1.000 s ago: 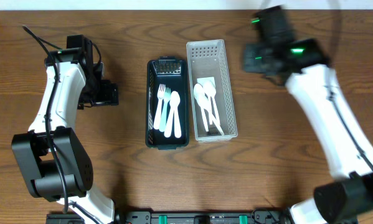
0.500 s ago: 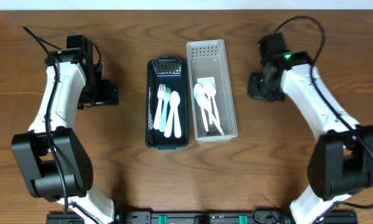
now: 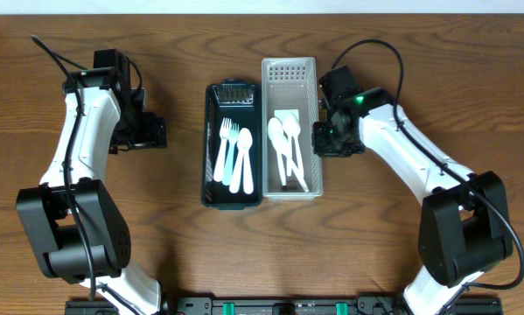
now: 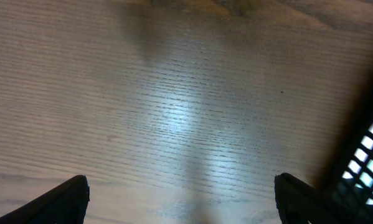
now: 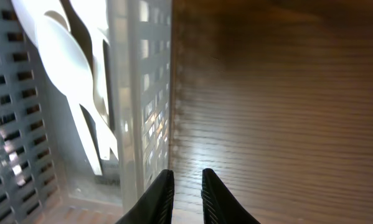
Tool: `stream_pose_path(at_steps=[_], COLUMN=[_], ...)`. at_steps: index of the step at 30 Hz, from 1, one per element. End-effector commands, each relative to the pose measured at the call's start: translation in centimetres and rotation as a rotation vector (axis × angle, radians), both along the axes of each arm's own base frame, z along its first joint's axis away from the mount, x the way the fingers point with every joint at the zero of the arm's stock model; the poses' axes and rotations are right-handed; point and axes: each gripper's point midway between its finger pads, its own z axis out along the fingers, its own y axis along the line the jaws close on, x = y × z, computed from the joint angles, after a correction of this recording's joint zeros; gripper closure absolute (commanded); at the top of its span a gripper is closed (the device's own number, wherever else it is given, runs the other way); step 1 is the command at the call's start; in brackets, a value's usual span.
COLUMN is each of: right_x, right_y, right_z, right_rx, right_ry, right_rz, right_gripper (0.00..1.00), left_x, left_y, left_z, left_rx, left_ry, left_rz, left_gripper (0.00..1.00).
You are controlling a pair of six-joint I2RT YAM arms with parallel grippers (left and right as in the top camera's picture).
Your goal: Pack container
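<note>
White slotted basket sits mid-table, touching the dark basket on its left. White spoons lie in the white one, white forks in the dark one. Right gripper: fingers almost together, nothing between them, just outside the white basket's right wall. Left gripper: fingers wide apart, empty, over bare wooden table, beside the dark basket.
</note>
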Motion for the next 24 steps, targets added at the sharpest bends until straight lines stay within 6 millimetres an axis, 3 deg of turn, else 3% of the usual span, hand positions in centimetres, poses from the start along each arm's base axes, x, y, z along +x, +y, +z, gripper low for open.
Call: stream_pose_path(at_steps=[1,4,6,13,17,20,22,23,24], right_x=[-0.7,-0.6,-0.1,4.3,7.0,8.7,10.3,11.2,12.6], right_y=[1.4,1.4,0.3,-7.1,-10.8,-12.2,-12.3,-12.3,-12.2], right_z=[0.0,0.0,0.0,1.1,2.4,4.1,6.3,7.4,9.1], right_rx=[0.015,0.009,-0.028,-0.213,-0.312,-0.342,-0.319,-0.306,-0.283], right_ry=[0.003,-0.002,-0.014,-0.144,-0.246,-0.33,-0.43,-0.484,-0.567], right_rz=[0.043,0.039,0.009,-0.126,-0.155,-0.2,-0.226,-0.23,-0.245], right_gripper=[0.81,0.81,0.8,0.78,0.78,0.74,0.36,0.23,0.01], left_x=[-0.1,-0.1,-0.2,0.3,0.5,1.0,1.7,2.2,2.9], left_y=[0.2,0.2,0.2,-0.2,-1.5,-2.9,-3.8,-4.0,-4.3], left_z=[0.0,0.0,0.0,0.9,3.0,5.6,8.4,9.6,11.1], left_rx=[0.004,0.004,0.004,0.009,0.016,0.026,0.045,0.056,0.061], left_ry=[0.006,0.006,0.007,-0.032,-0.097,-0.193,-0.307,-0.365,-0.436], left_rz=[-0.007,-0.007,-0.007,-0.021,-0.071,-0.137,-0.176,-0.181,-0.186], left_gripper=[0.12,0.12,0.12,0.12,0.12,0.12,0.11,0.04,0.01])
